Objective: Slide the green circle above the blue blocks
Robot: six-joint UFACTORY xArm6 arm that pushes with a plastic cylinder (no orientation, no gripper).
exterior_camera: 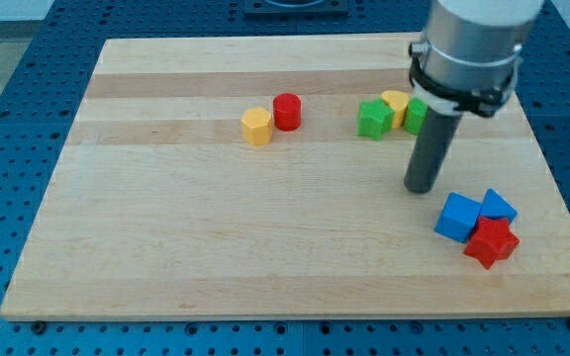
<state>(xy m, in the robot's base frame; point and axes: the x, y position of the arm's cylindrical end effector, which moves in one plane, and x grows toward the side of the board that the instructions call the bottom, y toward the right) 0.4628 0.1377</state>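
The green circle sits at the view's upper right, partly hidden behind my rod, touching a yellow block. A green star-shaped block lies just left of them. Two blue blocks, a larger cube and a smaller triangle, sit at the view's lower right with a red star-shaped block against them. My tip rests on the board below the green circle and up-left of the blue cube, touching neither.
A yellow hexagon block and a red cylinder sit together near the board's upper middle. The wooden board lies on a blue perforated table.
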